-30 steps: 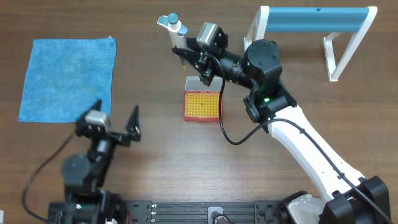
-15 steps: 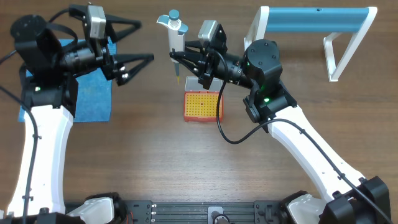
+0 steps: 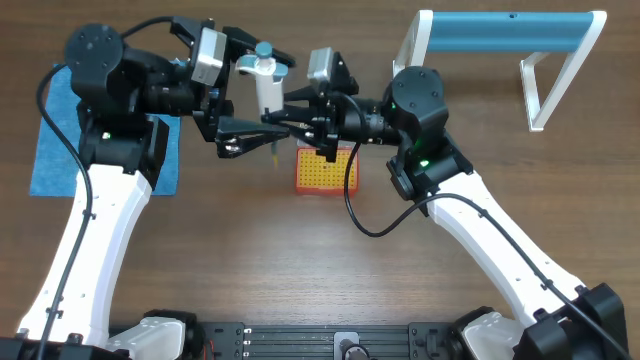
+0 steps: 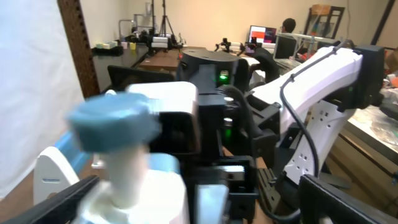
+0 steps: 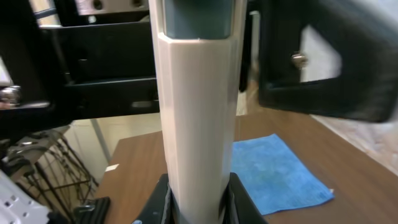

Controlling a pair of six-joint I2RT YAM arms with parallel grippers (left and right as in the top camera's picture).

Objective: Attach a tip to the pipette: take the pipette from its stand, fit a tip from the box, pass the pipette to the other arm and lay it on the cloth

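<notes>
Top view: right pincer [image 3: 272,118] holds the pipette [image 3: 265,82] near the tip box [image 3: 325,170]; left pincer [image 3: 255,135] is spread wide around it, and the cloth [image 3: 50,170] lies far left.
Left wrist view: the pipette sits between parted fingers [image 4: 336,199].
Right wrist view: the pincer clamps the pipette's body.
This looks like the handover; next, the left should close before the right releases.

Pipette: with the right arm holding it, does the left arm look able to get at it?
Probably yes. The left gripper has its fingers open either side of the pipette, at its upper body, while the right gripper clamps it lower down, leaving that part free.
</notes>
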